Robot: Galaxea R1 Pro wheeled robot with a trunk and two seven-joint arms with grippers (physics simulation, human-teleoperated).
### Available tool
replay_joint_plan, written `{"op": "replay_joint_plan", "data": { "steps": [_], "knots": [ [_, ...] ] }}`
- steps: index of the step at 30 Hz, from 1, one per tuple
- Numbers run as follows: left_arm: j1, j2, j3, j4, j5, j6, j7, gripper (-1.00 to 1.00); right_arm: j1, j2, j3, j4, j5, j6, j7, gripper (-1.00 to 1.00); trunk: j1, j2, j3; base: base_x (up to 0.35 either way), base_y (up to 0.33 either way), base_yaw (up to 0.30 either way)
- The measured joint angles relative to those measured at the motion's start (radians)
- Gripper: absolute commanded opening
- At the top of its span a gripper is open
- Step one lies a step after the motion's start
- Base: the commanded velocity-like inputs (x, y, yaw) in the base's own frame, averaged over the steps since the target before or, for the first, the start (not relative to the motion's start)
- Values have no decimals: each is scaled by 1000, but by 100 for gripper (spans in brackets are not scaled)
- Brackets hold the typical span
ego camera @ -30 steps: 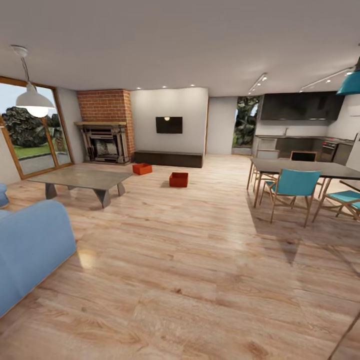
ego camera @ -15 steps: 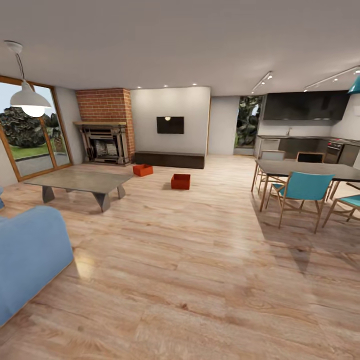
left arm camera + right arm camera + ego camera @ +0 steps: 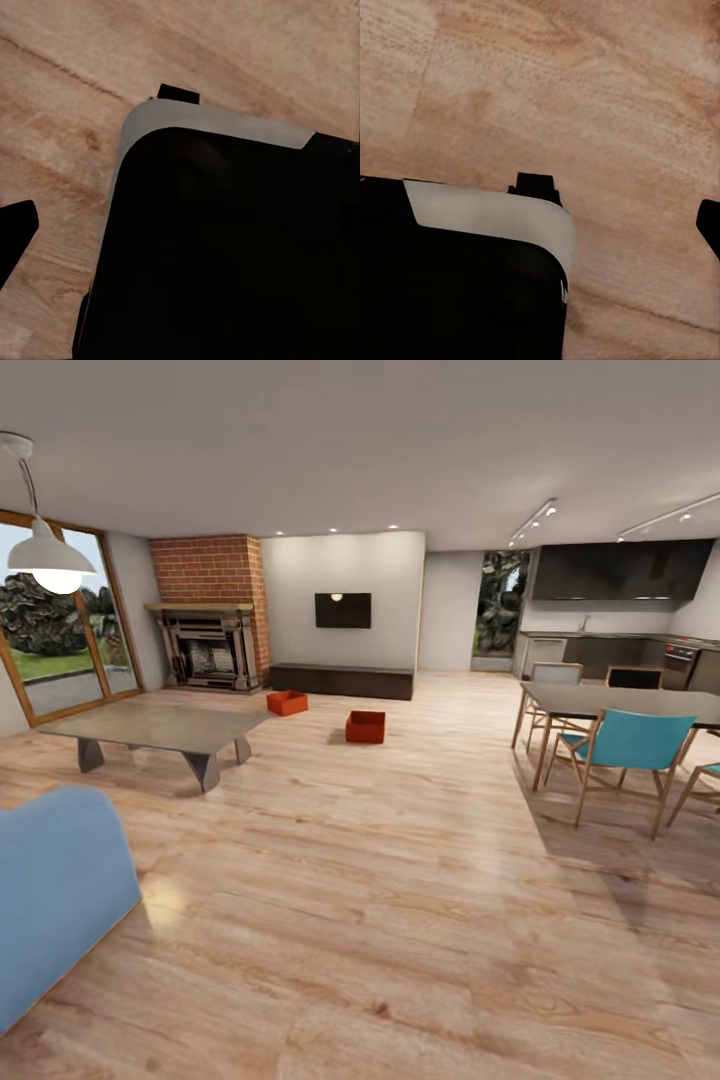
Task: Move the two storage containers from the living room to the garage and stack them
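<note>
Two orange-red containers, one (image 3: 287,703) nr the fireplace (image 3: 209,647), other (image 3: 365,726) mid plank floor (image 3: 380,880), well apart; pincer state L & R: cannot tell.

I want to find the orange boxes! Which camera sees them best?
The head view. Both storage containers sit on the wood floor across the living room, one near the brick fireplace, the other out in the open. The two wrist views look down at wood planks and part of the robot's dark body instead.
</note>
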Motion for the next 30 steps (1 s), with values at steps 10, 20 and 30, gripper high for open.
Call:
{"op": "replay_joint_plan", "data": {
  "steps": [10, 20, 30],
  "knots": [
    [0, 109, 11, -174, 39, 153, 0, 100, 9, 0, 1, 0, 0, -5, 0, 100, 0, 0, 0, 329, 110, 0],
    [-7, 83, 10, -182, 56, 173, -1, 100, 9, 2, 1, 0, 0, -5, 0, 100, 0, 0, 0, 329, 104, 0],
    [-17, 64, 9, -172, 58, 175, -2, 100, 9, 2, 1, 0, 0, -10, 0, 100, 0, 0, 0, 329, 85, 0]
  ]
}}
